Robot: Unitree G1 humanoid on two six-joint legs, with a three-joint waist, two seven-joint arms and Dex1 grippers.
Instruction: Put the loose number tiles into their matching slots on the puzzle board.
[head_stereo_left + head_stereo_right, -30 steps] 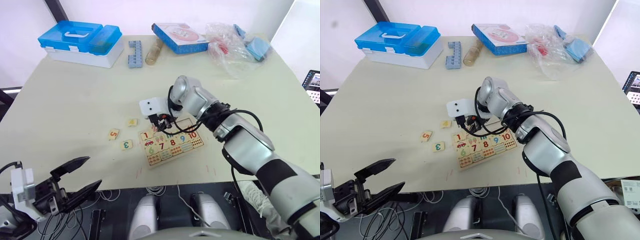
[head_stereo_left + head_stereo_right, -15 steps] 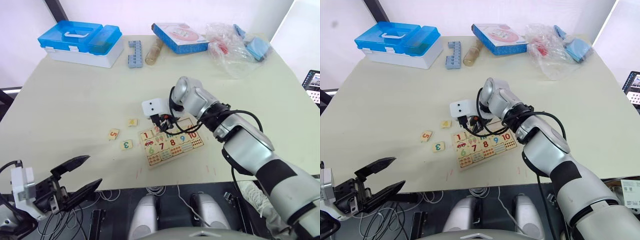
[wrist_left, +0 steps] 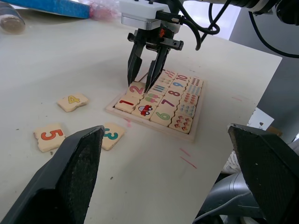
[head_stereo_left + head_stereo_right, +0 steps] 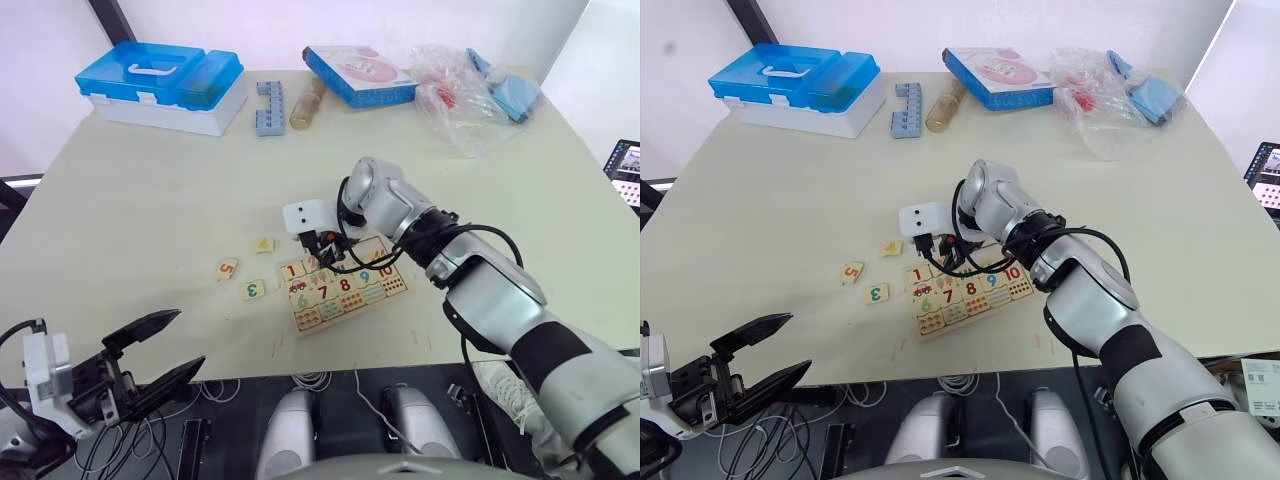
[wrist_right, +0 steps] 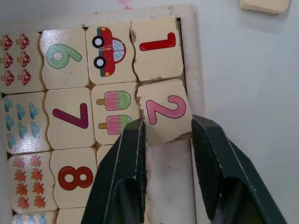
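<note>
Nearest the robot, the left gripper (image 4: 150, 358) hangs just above the front edge of the table (image 4: 150, 200) with its two black fingers spread apart and nothing between them. On the tabletop beyond it lie three loose tiles: the green 3 tile (image 4: 254, 290), the red 5 tile (image 4: 228, 267) just beside it, and the yellow 4 tile (image 4: 264, 244) a little farther back. To their right sits the puzzle board (image 4: 345, 283), where the 1 tile (image 5: 157, 48) lies seated in the top row. The right gripper (image 3: 145, 74) points down at the board, its fingers parted and straddling the 2 tile (image 5: 164, 117), which lies slightly askew in its slot next to the 1.
</note>
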